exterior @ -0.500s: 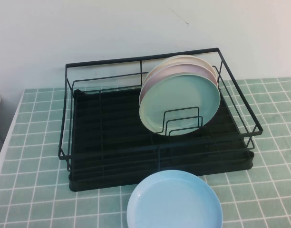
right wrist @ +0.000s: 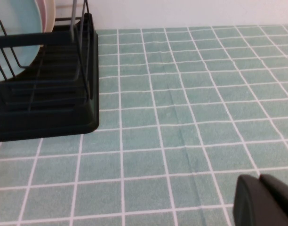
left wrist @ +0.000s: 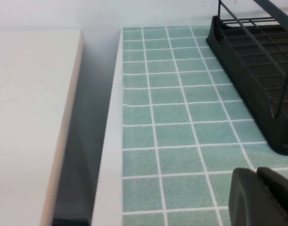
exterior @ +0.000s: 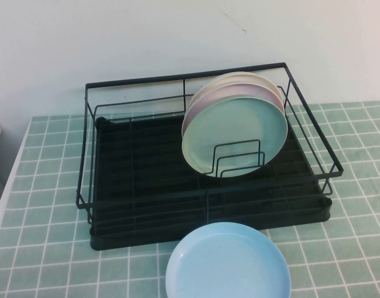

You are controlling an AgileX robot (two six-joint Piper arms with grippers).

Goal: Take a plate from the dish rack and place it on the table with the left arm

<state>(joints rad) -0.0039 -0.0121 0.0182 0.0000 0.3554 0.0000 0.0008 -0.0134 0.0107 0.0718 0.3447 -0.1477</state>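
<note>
The mint-green plate (exterior: 239, 133) stands upright at the front of a stack in the black wire dish rack (exterior: 146, 180), held by wire dividers; a pale pink plate (exterior: 230, 93) and a cream one stand behind it. Its edge also shows in the right wrist view (right wrist: 17, 28). Neither arm shows in the high view. My left gripper (left wrist: 257, 195) is shut and empty, low over the tiled table (left wrist: 172, 117) left of the rack (left wrist: 257, 61). My right gripper (right wrist: 261, 200) is shut and empty over the table (right wrist: 191, 103) right of the rack (right wrist: 50, 94).
A sky-blue plate (exterior: 227, 264) lies flat on the table in front of the rack. The table's white left edge (left wrist: 111, 141) borders a gap and a beige surface (left wrist: 26, 117). A white wall stands behind the rack.
</note>
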